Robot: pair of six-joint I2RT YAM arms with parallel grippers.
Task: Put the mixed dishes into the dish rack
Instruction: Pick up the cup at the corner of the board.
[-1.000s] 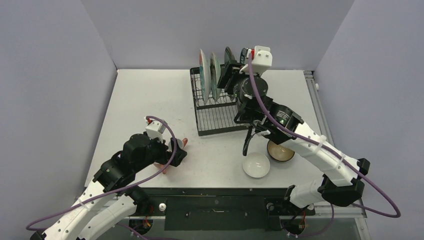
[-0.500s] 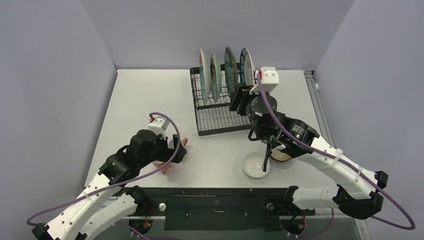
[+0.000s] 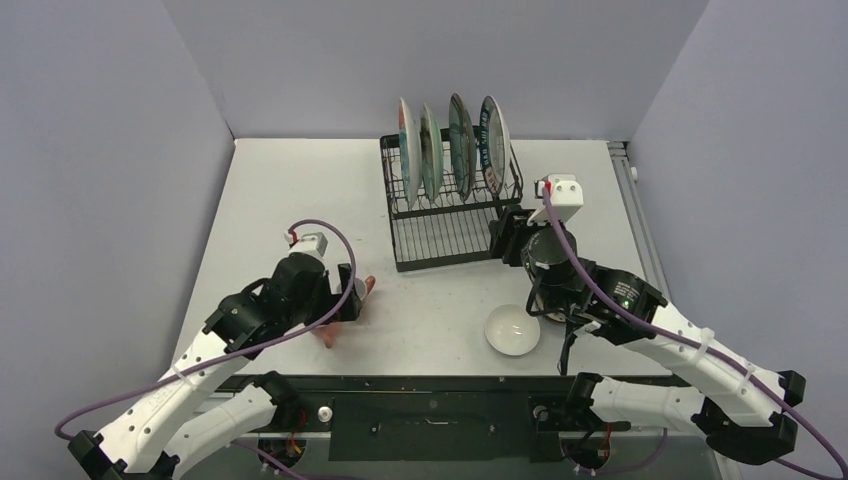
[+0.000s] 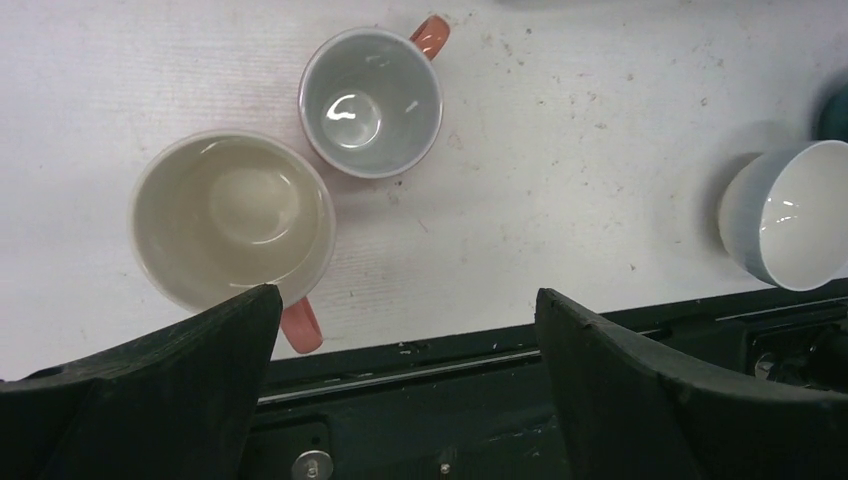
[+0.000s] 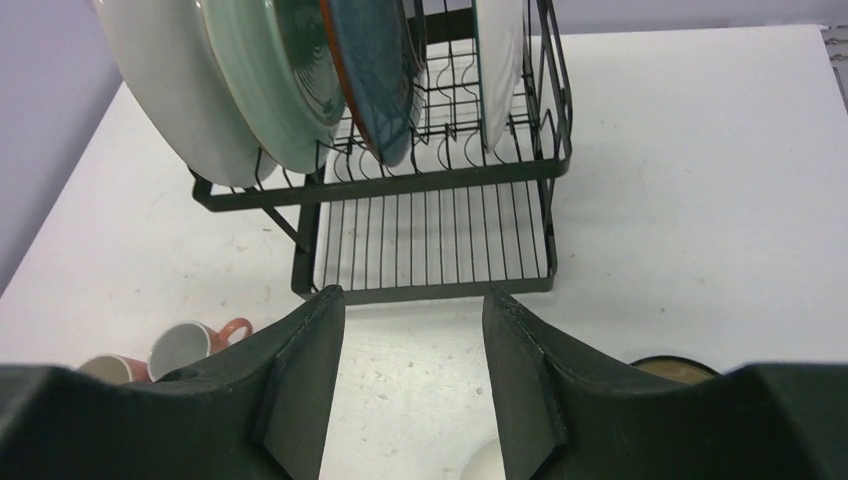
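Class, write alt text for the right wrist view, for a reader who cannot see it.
A black wire dish rack holds four plates upright in its upper slots, seen beyond the open, empty right gripper in the foreground. Two pink mugs sit on the white table at lower left.

I see four plates (image 3: 492, 135) upright in the rack (image 3: 440, 240); two mugs (image 4: 370, 100) and a white bowl (image 3: 512, 330) stand outside it.

White arms (image 3: 681, 341), black joints (image 3: 292, 296), purple cables (image 3: 327, 228).
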